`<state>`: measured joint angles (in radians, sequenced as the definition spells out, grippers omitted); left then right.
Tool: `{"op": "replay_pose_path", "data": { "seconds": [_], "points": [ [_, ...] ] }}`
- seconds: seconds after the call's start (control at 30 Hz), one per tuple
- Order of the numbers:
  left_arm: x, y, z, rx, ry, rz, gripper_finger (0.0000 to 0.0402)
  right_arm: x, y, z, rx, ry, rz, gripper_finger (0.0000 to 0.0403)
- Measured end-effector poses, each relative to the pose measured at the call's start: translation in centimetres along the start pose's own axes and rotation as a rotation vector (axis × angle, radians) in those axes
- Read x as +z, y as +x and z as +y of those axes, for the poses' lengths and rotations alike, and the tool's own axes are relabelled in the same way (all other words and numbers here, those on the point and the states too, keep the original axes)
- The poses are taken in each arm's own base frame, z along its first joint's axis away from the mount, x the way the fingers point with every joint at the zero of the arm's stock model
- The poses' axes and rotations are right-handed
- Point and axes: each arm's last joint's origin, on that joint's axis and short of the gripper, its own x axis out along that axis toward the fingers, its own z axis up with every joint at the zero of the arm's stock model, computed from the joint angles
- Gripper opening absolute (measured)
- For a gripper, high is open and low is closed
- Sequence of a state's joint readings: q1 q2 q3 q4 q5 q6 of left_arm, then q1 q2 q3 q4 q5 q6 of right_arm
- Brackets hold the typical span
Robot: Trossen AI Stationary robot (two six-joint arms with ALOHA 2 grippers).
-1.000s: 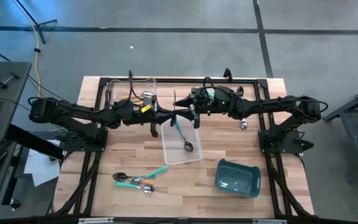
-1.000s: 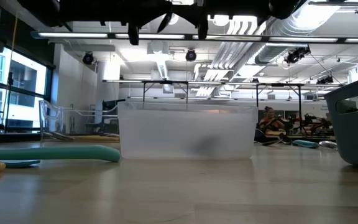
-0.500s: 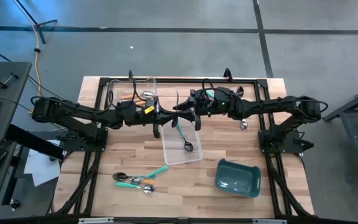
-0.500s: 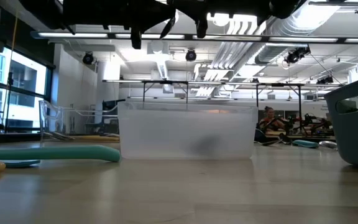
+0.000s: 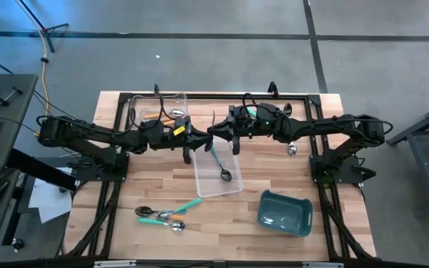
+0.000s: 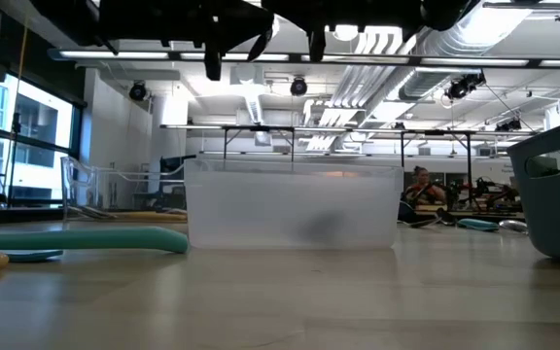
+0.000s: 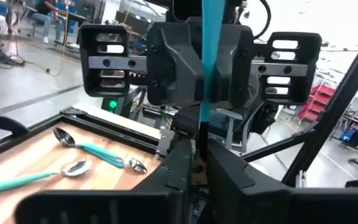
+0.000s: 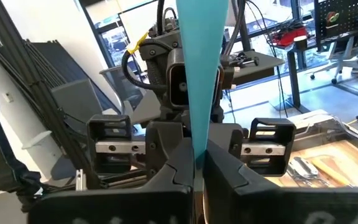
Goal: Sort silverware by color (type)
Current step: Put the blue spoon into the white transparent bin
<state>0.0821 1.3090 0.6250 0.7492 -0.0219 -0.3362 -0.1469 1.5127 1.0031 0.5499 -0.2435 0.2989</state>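
Pale wooden planks form the table top [image 5: 155,182], framed in black metal, with grey concrete floor around it. No readable brand name, label or writing shows anywhere.

Nearest the front edge, a small heap of metal-bowled spoons with teal-blue handles [image 5: 166,214] lies to the left. To its right sits a teal plastic bin [image 5: 285,212], well apart from the heap.

At the middle of the table stands a clear plastic rectangular tray [image 5: 218,171], holding one teal-handled spoon [image 5: 220,165] with its shiny bowl toward the front.

Above the far end of this tray, both dark arms meet in mid-air. The left gripper [image 5: 203,140] and the right gripper [image 5: 216,134] face each other fingertip to fingertip, with a slim teal-blue spoon handle [image 7: 209,43] between them. The right gripper's fingers [image 8: 225,171] are closed tight on that handle. The left gripper's fingers [image 7: 179,168] stand narrow beside it; I cannot tell whether they still grip it.

Farther back on the left is a second clear tray [image 5: 159,110] holding orange-handled spoons [image 5: 155,115]. At least two more spoons lie on the wood around and under the right arm.
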Motion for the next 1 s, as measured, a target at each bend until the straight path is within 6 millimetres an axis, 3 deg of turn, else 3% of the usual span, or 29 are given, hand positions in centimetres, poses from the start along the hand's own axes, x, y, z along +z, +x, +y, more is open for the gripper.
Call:
{"op": "replay_pose_path", "data": {
  "seconds": [0.17, 0.37, 0.7, 1.0],
  "points": [
    [0.5, -0.7, 0.3, 0.022, -0.001, 0.04, 0.0077, 0.2, -0.5, -0.5, -0.002, 0.002, 0.039, 0.0005],
    [1.7, -2.9, 0.4, 0.041, 0.003, 0.142, 0.0109, 1.3, -2.2, -0.4, -0.036, -0.045, 0.097, 0.0003],
    [4.5, -7.3, -0.2, 0.075, 0.076, 0.111, 0.0113, 1.8, -5.3, 0.5, -0.096, -0.069, 0.266, 0.0002],
    [5.1, -8.5, -0.8, 0.069, 0.082, 0.097, 0.0113, 0.4, -7.4, 0.7, -0.143, -0.038, 0.296, 0.0001]
  ]
}}
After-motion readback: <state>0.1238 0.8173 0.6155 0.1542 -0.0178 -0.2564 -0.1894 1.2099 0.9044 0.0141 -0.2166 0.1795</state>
